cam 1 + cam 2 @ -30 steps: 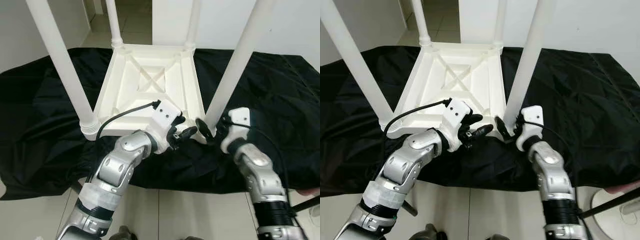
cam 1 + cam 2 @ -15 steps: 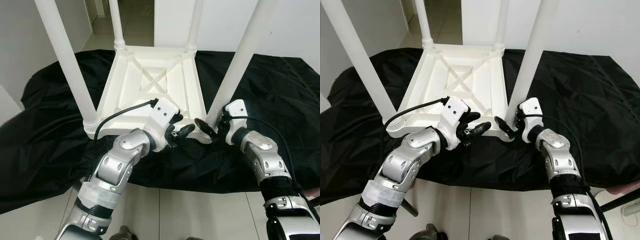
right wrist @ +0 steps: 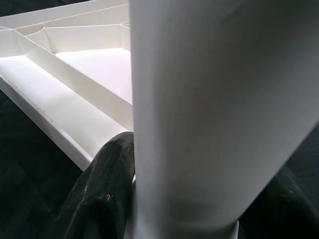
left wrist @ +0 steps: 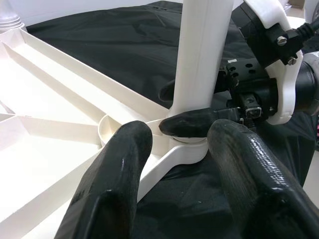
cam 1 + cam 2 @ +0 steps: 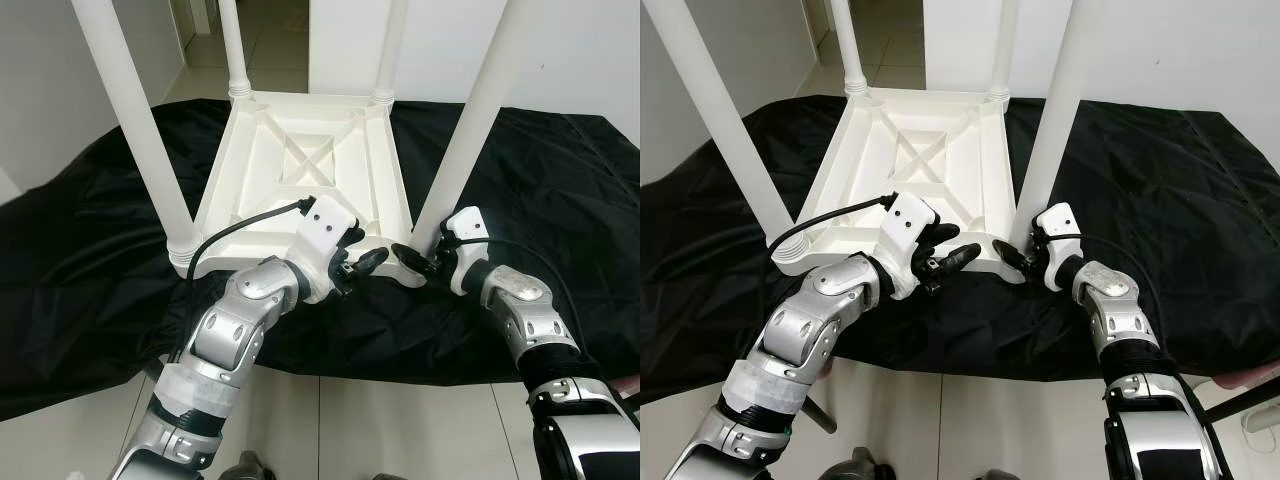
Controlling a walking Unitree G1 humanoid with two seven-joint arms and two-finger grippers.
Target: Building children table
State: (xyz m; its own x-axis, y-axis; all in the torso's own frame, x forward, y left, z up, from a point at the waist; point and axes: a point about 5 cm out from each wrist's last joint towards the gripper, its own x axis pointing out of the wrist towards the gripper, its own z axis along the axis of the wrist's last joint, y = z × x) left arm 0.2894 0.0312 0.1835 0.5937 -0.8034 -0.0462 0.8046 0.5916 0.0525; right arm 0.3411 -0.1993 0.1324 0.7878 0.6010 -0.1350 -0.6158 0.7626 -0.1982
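A white plastic children's table (image 5: 300, 160) lies upside down on a black cloth (image 5: 80, 250), with its legs standing up. My right gripper (image 5: 415, 258) is at the base of the near right leg (image 5: 460, 150), one black finger on each side, shut on it. In the right wrist view that leg (image 3: 214, 114) stands between the fingers (image 3: 107, 189). My left gripper (image 5: 360, 262) hovers open at the table's near edge, just left of that leg's socket. Its two fingers (image 4: 114, 184) are apart with nothing between them.
The near left leg (image 5: 135, 130) and two far legs (image 5: 232, 45) rise around the frame. The black cloth spreads wide to both sides. Pale floor tiles (image 5: 320, 420) lie in front, and a white wall (image 5: 600, 50) stands at the back right.
My right forearm has swung outward and its gripper has closed in low on the near right leg's base. The left gripper has barely moved. The camera shifted slightly.
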